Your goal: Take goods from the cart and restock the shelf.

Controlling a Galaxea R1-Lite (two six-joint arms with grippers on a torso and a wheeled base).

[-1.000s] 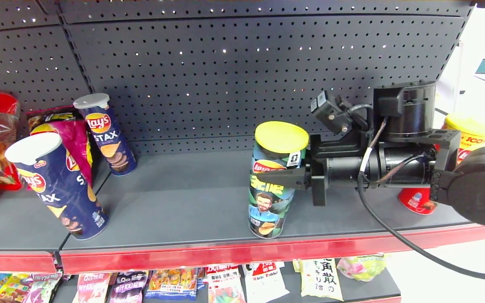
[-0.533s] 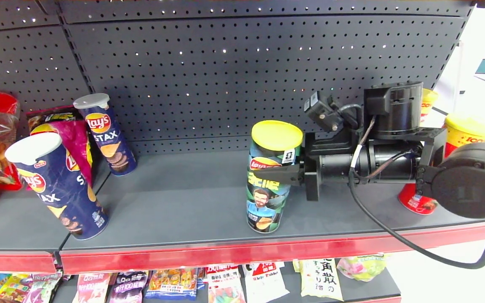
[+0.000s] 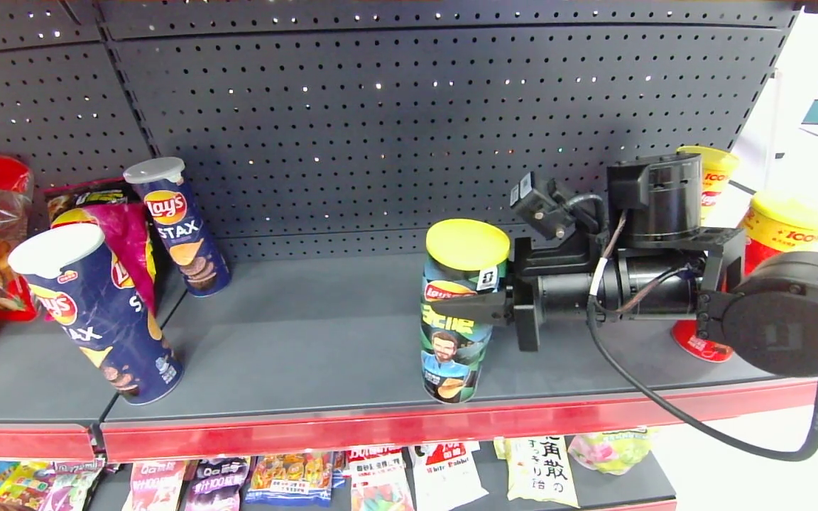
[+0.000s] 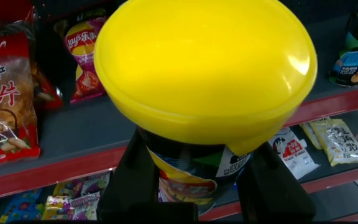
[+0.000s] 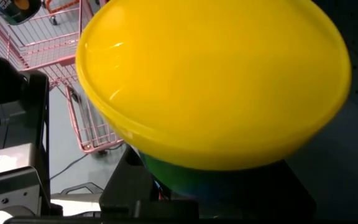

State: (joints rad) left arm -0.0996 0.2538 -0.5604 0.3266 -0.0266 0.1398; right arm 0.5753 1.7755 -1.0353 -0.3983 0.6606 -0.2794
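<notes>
Fronting a pegboard (image 3: 380, 142), the shelf (image 3: 295, 348) has the can (image 3: 455, 348) upright near its lip, pinched from three o'clock by the right gripper (image 3: 466, 304); the left gripper (image 4: 194, 186) pinches another can (image 4: 204, 68).

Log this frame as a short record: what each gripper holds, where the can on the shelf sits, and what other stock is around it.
right gripper: shut on the green can, clamped around its upper body
green can: upright, yellow lid on, near the front edge of the shelf
left gripper: shut on a dark can with a yellow lid, held in front of the shelving
other stock: blue cans tilted at the left; red cans at the right end
cart: pink wire, seen behind the right gripper's can
</notes>
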